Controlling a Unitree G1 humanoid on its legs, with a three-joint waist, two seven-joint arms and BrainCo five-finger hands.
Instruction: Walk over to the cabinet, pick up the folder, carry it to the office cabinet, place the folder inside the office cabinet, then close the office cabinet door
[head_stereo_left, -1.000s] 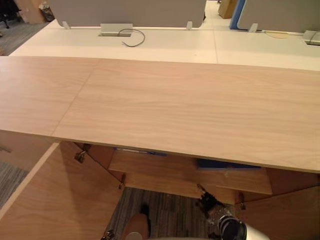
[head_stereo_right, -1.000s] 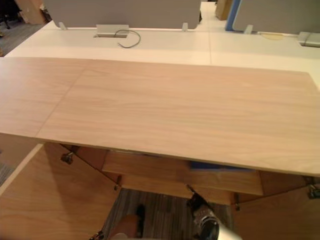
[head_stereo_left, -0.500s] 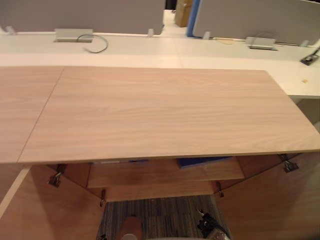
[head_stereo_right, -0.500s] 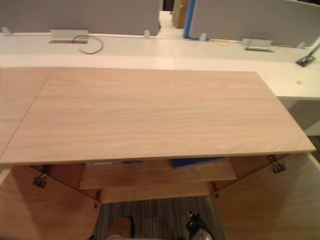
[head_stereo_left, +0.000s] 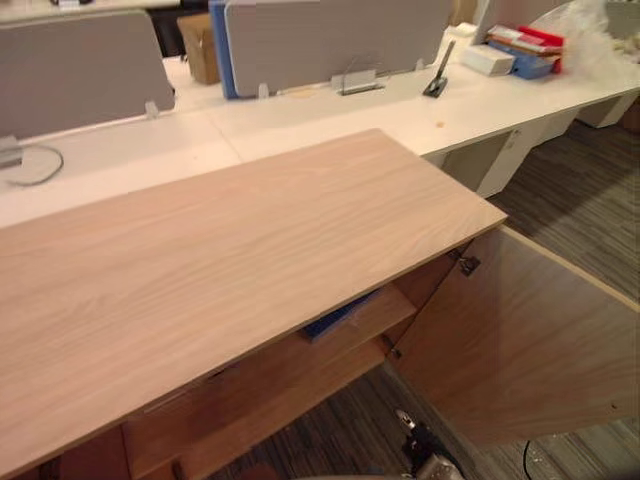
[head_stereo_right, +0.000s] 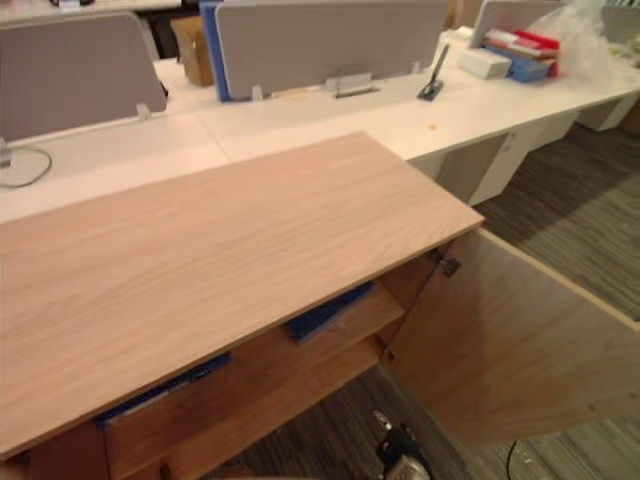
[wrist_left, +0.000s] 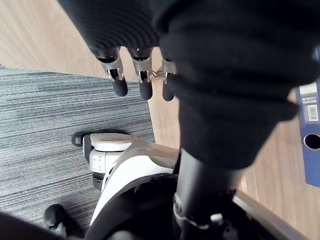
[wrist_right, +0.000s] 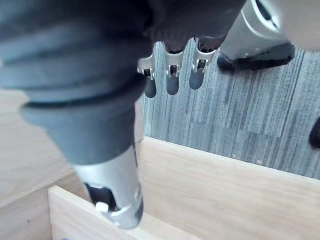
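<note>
A blue folder (head_stereo_left: 338, 317) lies on the upper shelf (head_stereo_right: 335, 345) inside the open wooden cabinet, just under the cabinet's long top (head_stereo_left: 230, 270). A second flat blue folder (head_stereo_right: 165, 390) rests further left on the same shelf. The left wrist view catches a blue folder spine (wrist_left: 310, 120) beside the wood. My left hand (wrist_left: 140, 82) hangs over the carpet, fingers straight and holding nothing. My right hand (wrist_right: 170, 75) also hangs open and bare; it shows low in front of the cabinet (head_stereo_left: 422, 450). The cabinet's right door (head_stereo_left: 520, 340) stands wide open.
White desks (head_stereo_left: 330, 110) with grey dividers (head_stereo_left: 330, 40) run behind the cabinet. Boxes and a plastic bag (head_stereo_left: 525, 50) sit at the far right. Grey striped carpet (head_stereo_left: 580, 190) lies to the right of the open door.
The camera has swung to the right, so the cabinet's right end, its open right door and the carpet beyond have come into view. Both hands stay low and bare.
</note>
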